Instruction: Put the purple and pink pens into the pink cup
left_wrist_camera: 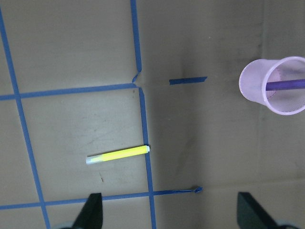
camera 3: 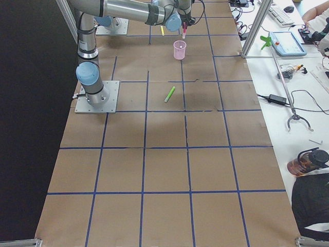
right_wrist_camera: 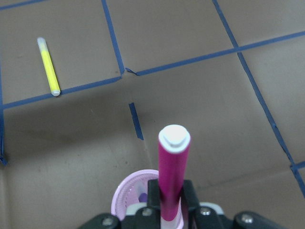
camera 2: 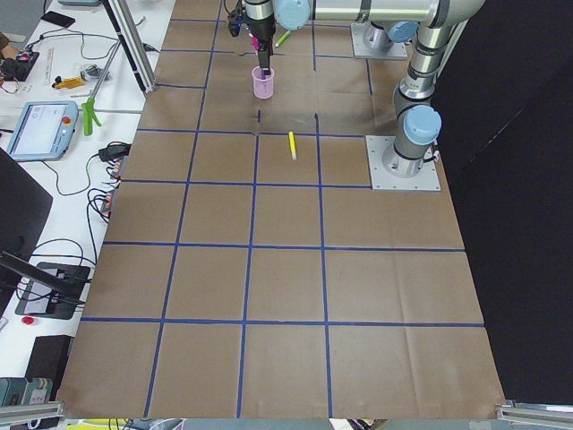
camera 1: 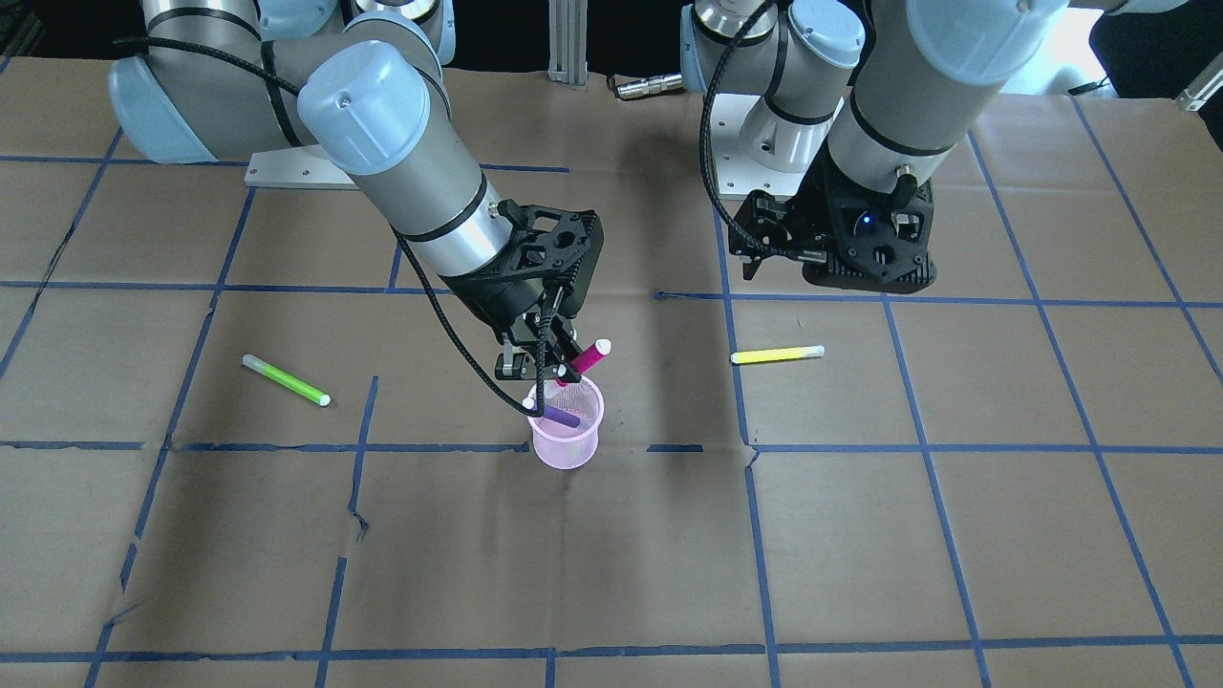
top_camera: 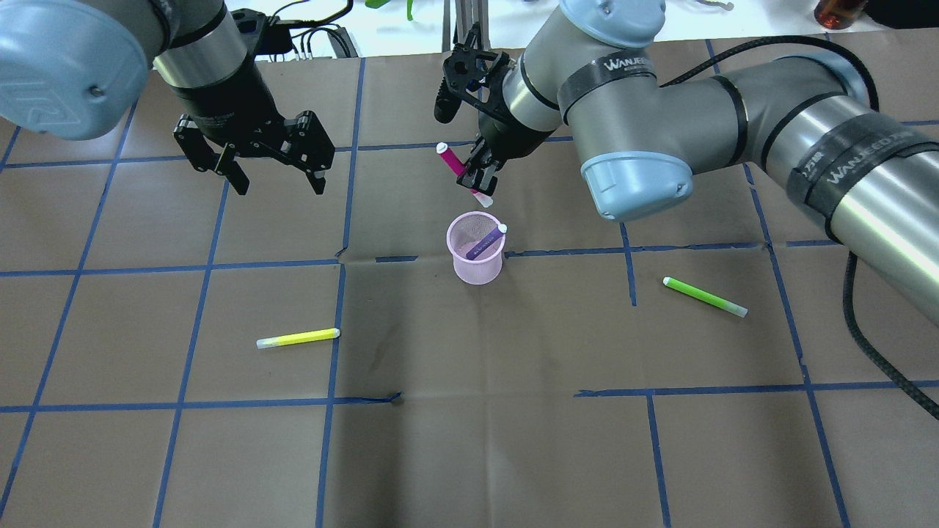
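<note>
A pink mesh cup point(top_camera: 477, 249) stands mid-table, also in the front view point(camera 1: 567, 422) and left wrist view point(left_wrist_camera: 275, 86). A purple pen point(top_camera: 486, 242) leans inside it. My right gripper point(top_camera: 475, 176) is shut on a pink pen point(top_camera: 453, 161) and holds it tilted just above the cup's far rim; the pen shows in the front view point(camera 1: 585, 361) and in the right wrist view point(right_wrist_camera: 172, 171). My left gripper point(top_camera: 275, 180) is open and empty, hovering left of the cup.
A yellow pen point(top_camera: 298, 338) lies left of the cup toward the robot. A green pen point(top_camera: 704, 296) lies to the cup's right. Blue tape lines grid the brown table cover point(top_camera: 477, 440).
</note>
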